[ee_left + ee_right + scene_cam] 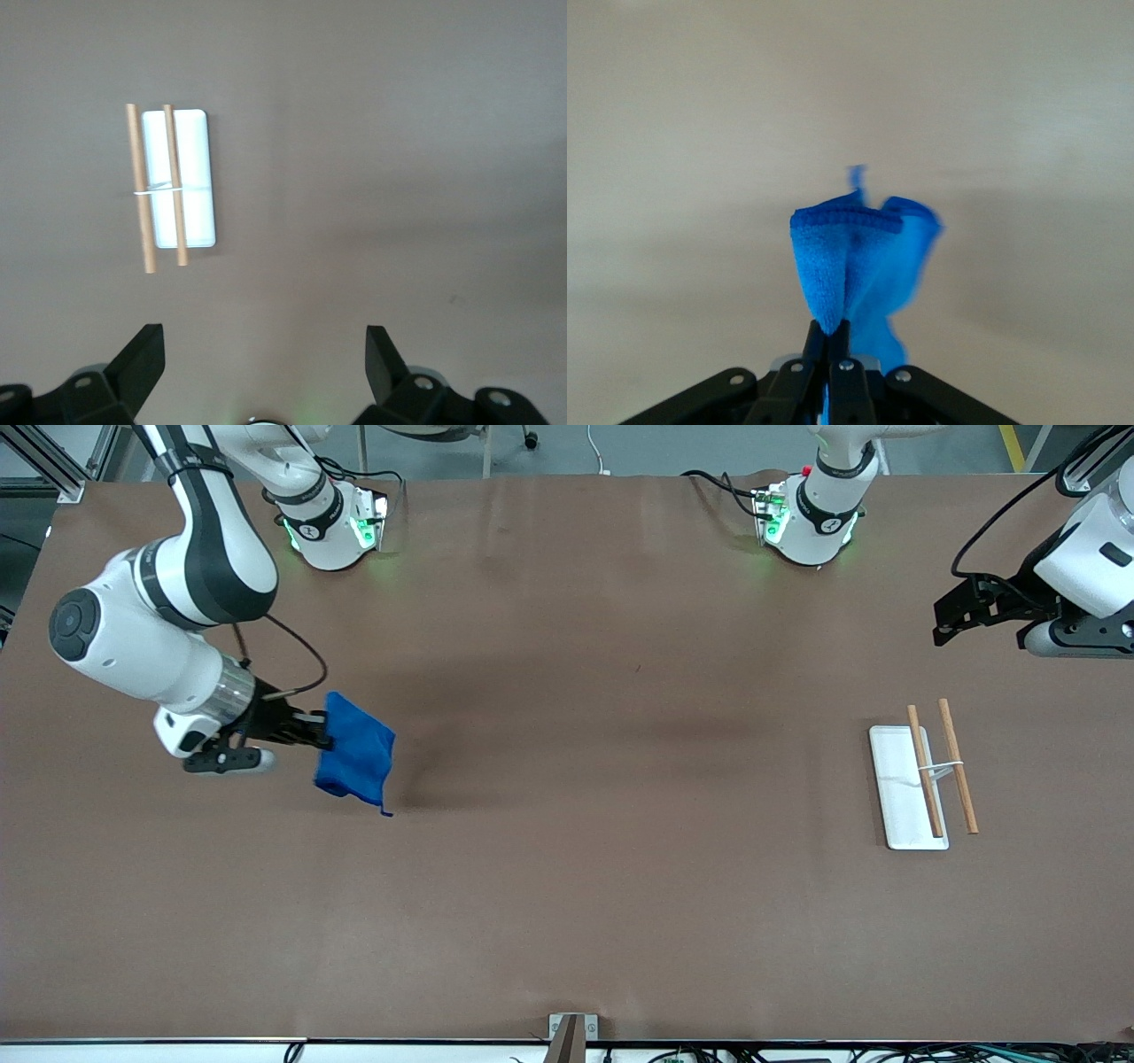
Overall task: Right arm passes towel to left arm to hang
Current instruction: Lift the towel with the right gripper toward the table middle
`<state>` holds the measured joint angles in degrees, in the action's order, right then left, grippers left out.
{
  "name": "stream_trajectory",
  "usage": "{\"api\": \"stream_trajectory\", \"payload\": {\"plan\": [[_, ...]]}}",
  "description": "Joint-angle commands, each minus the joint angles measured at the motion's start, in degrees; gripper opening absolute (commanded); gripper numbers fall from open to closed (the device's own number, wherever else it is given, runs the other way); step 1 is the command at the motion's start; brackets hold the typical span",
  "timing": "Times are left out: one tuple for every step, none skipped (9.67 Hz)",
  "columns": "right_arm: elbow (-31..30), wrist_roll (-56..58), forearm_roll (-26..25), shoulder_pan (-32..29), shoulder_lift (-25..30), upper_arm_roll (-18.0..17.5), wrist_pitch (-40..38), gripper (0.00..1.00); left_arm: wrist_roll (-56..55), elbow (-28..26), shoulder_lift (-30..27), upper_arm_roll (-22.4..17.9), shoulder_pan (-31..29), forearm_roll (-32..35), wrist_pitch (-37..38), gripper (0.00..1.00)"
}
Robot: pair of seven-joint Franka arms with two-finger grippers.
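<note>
The brown worktop stretches wide and mostly bare, with a long open run of it between the two arms. The right arm reaches out over its own end of the worktop, and its pincer is pressed together on a gathered edge of the blue towel, which hangs up in the air from the fingertips, bunched and folded on itself, its long axis drooping down toward the worktop with a small corner loop dangling at the lowest point. The towel sits well apart from the white tray, toward the right arm's end of the worktop. The left arm waits above its own end, its pincer spread wide and holding nothing, hovering near the tray. One over the tray and one just beside it lie two wooden rods, side by side along the tray's length, joined by a thin white band.
</note>
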<state>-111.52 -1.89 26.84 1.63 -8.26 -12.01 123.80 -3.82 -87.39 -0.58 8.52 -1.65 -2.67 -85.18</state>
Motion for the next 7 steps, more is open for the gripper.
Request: {"api": "stream_trajectory", "payload": {"plan": [[10.15, -0.74, 14.48, 0.03, -7.19, -6.24, 0.91, 0.00, 0.48, -0.32, 1.72, -0.26, -0.37, -6.08, 0.98, 1.00], [11.92, -0.83, 19.00, 1.17, -9.13, -8.45, 4.31, 0.00, 0.48, -0.24, 1.55, -0.17, -1.51, -8.03, 2.20, 1.00], [13.25, -1.01, 25.13, 1.96, -11.41, -12.47, 11.22, 0.00, 1.00, -0.41, 1.46, 0.00, -1.86, -9.10, 3.17, 1.00], [14.39, -1.01, 31.37, 2.14, -13.43, -17.12, 18.86, 0.00, 2.31, -0.32, 1.55, -0.26, -1.96, -14.33, 4.49, 1.00], [16.14, -1.10, 34.91, 2.23, -15.37, -21.69, 24.59, 0.00, 1.28, 0.29, 1.72, -0.26, -2.91, -17.34, 4.59, 1.00], [17.90, -1.18, 37.82, 2.32, -16.78, -25.13, 27.00, 0.00, 2.57, 0.64, 2.68, -0.26, -3.36, -18.33, 4.50, 1.00], [19.14, -1.19, 42.38, 2.32, -16.97, -27.17, 27.37, 0.00, 3.37, 0.82, 4.69, -0.26, -5.28, -22.25, 4.50, 1.00]]}}
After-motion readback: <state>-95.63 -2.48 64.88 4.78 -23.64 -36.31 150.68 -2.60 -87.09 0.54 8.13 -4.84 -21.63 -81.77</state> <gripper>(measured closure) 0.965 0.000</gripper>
